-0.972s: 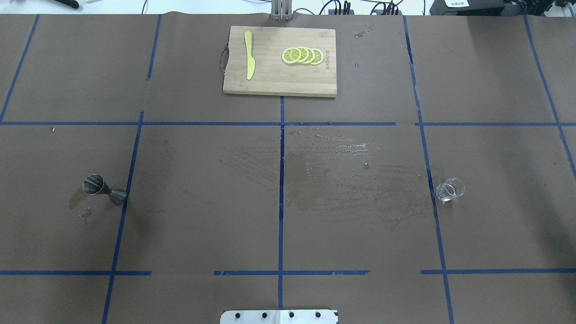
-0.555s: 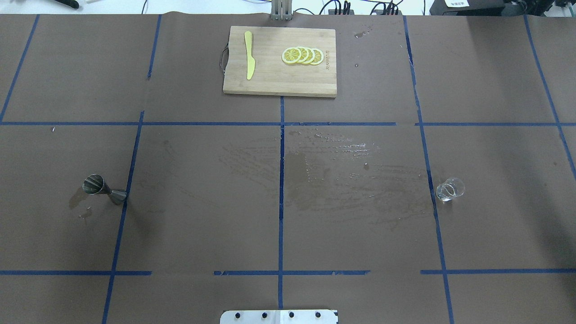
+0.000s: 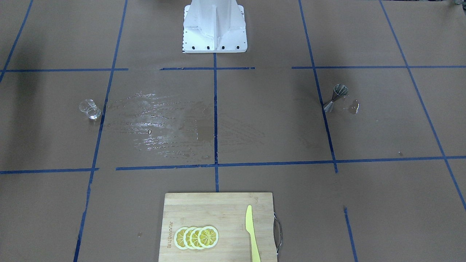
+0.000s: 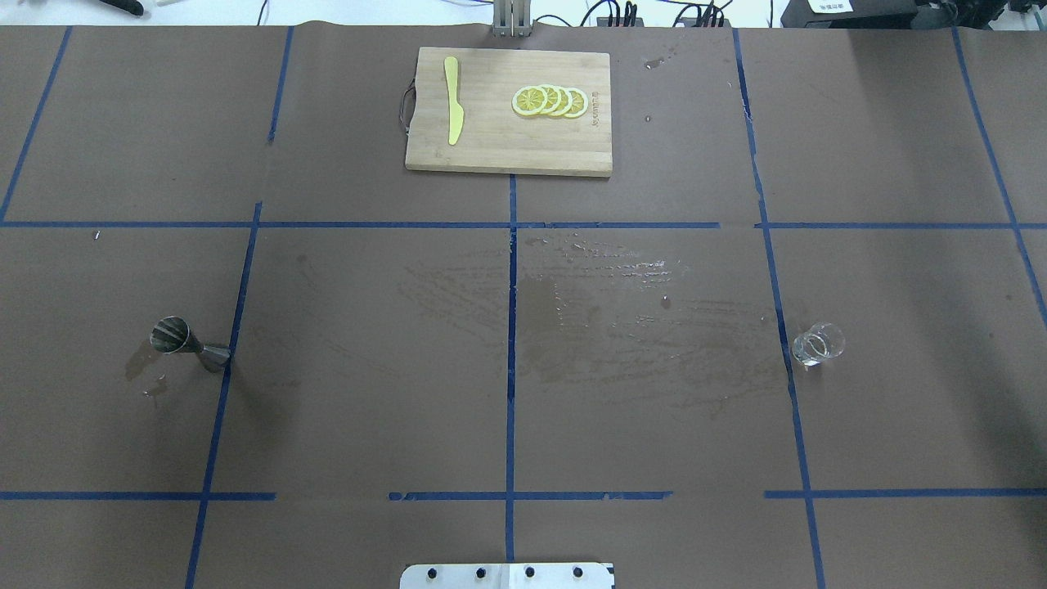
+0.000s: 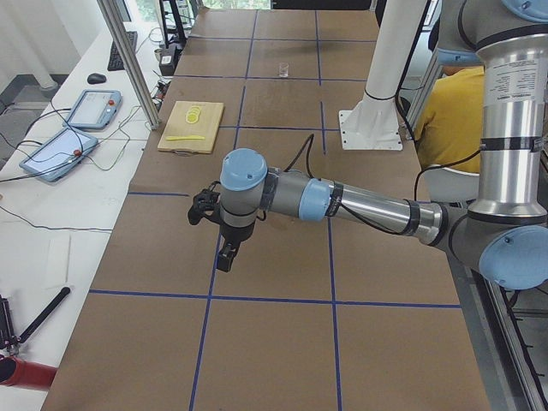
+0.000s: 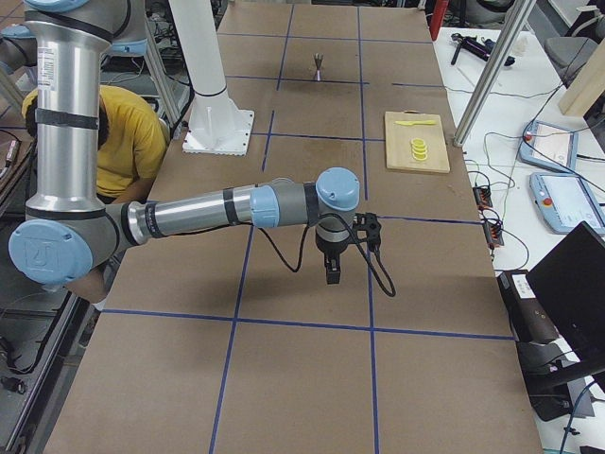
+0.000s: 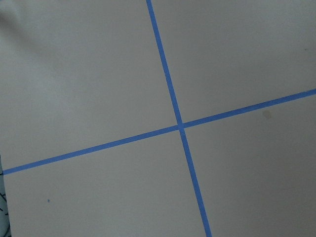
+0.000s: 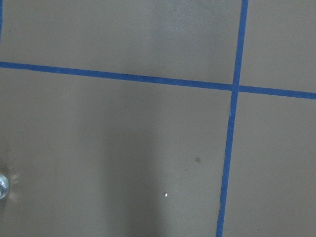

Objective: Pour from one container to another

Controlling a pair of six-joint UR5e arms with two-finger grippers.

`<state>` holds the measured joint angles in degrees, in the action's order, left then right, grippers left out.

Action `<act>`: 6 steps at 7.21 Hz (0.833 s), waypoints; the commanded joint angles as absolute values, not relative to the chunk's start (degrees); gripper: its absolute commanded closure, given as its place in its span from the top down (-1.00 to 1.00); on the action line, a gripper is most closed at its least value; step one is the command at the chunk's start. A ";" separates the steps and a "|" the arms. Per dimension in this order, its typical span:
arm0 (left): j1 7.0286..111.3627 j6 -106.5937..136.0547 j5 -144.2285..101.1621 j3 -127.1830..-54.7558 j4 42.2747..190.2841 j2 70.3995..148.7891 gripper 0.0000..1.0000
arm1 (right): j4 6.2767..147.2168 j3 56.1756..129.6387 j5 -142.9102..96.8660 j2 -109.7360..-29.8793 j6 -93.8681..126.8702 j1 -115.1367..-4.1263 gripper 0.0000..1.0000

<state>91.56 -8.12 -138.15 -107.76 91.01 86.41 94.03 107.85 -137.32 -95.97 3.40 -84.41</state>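
Cup [image 4: 816, 343] sits far from right pincer [image 6: 333, 274], jigger [image 4: 190, 347] from left pincer [image 5: 224, 259]; whether spread, cannot tell.

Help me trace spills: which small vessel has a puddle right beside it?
The silvery hourglass jigger on the robot's left; a shiny puddle lies by its base. The other is a clear glass cup.

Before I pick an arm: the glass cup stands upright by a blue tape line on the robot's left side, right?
No. The glass cup stands upright by a blue tape line on the robot's right side, as the overhead view shows.
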 commanded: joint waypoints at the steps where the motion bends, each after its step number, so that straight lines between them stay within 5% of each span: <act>1: 89.67 4.71 -151.76 -111.78 102.31 86.74 1.00 | 86.36 107.67 -139.66 -99.65 4.21 -83.07 1.00; 3: 75.58 29.43 -133.72 -111.88 129.42 84.57 0.92 | 84.64 108.19 -139.83 -99.93 9.18 -82.01 1.00; 6: 52.64 48.29 -105.61 -114.50 147.78 76.08 0.99 | 78.09 109.25 -139.83 -100.02 12.13 -78.49 1.00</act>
<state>62.04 41.41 -119.41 -112.90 140.66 80.76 82.00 109.22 -139.83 -99.94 11.48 -79.56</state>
